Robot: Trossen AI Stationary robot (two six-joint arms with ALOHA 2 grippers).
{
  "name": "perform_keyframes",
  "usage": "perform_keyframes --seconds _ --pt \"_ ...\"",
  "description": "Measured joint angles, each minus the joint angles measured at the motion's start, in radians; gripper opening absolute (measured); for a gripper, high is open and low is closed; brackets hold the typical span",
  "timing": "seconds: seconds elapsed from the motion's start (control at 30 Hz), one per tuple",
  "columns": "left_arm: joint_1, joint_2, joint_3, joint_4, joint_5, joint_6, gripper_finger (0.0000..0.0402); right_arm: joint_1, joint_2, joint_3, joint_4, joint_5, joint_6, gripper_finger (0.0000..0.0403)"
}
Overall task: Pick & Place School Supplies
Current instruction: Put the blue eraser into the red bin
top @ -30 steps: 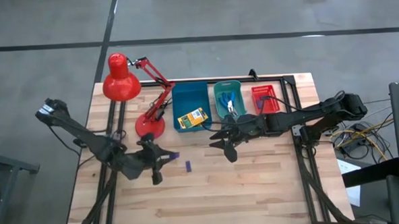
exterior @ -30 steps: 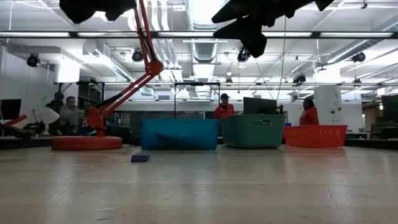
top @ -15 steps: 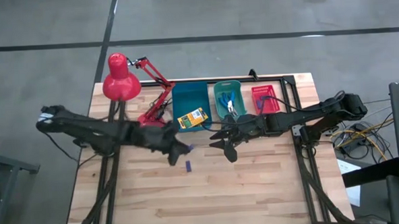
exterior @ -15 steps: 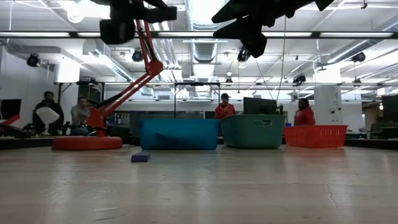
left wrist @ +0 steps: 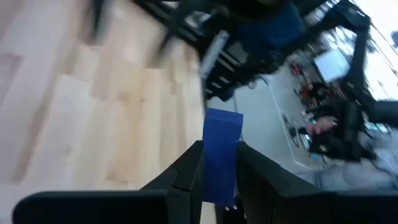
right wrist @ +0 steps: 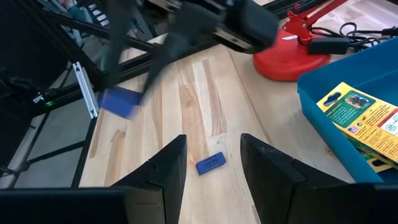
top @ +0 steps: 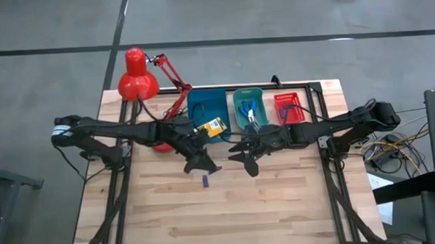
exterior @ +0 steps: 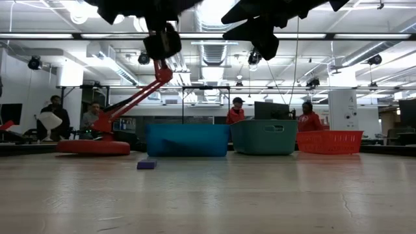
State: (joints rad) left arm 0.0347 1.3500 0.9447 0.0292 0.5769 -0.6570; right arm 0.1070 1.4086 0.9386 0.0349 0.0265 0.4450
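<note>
My left gripper point(top: 203, 165) hangs above the table's middle, shut on a small purple eraser block point(left wrist: 222, 134). The right wrist view shows the same block point(right wrist: 121, 101) in the air. A second purple block point(top: 205, 181) lies flat on the wood just near of it, also seen in the low view point(exterior: 147, 164) and the right wrist view point(right wrist: 209, 163). My right gripper point(top: 245, 159) hovers open to the right of it and holds nothing. A yellow-and-green crayon box point(top: 210, 128) lies in the blue bin point(top: 202, 104). Blue-handled tools point(top: 249, 113) lie in the teal bin point(top: 238, 99). My left gripper pinches the purple block's lower part point(left wrist: 220, 177) between its two fingers. The rest of the block sticks out past the fingertips point(left wrist: 189, 163). The block is lifted clear of the table.
The red desk lamp point(top: 138, 81) stands at the far left, with its base partly under my left arm. The red bin point(top: 288, 108) sits right of the teal one. Bare wood lies toward the near edge. People stand in the room behind the table point(exterior: 235, 110).
My left gripper has travelled from the table's left toward the right and somewhat toward the far edge, carrying the purple block in the air, and has come close to my right gripper. The lamp's head has shifted slightly toward the far edge. The block on the table has stayed put.
</note>
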Motion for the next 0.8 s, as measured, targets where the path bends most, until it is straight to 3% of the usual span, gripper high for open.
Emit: perform_keyframes --seconds 0.17,0.33,0.47,0.8 --pt "0.010 0.032 0.000 -0.002 -0.019 -0.062 0.0083 0.000 0.000 0.000 0.000 0.000 0.000 0.0146" --pt "-0.003 0.048 -0.001 -0.004 -0.100 -0.078 0.0083 -0.001 0.000 0.000 0.011 0.000 -0.016 0.0146" --pt "-0.036 0.026 -0.001 -0.004 -0.188 -0.082 0.0083 -0.004 0.000 0.000 0.005 0.001 -0.043 0.0146" --pt "-0.136 -0.012 -0.001 -0.006 -0.258 -0.104 0.0083 -0.002 0.000 0.000 0.006 0.004 -0.175 0.0146"
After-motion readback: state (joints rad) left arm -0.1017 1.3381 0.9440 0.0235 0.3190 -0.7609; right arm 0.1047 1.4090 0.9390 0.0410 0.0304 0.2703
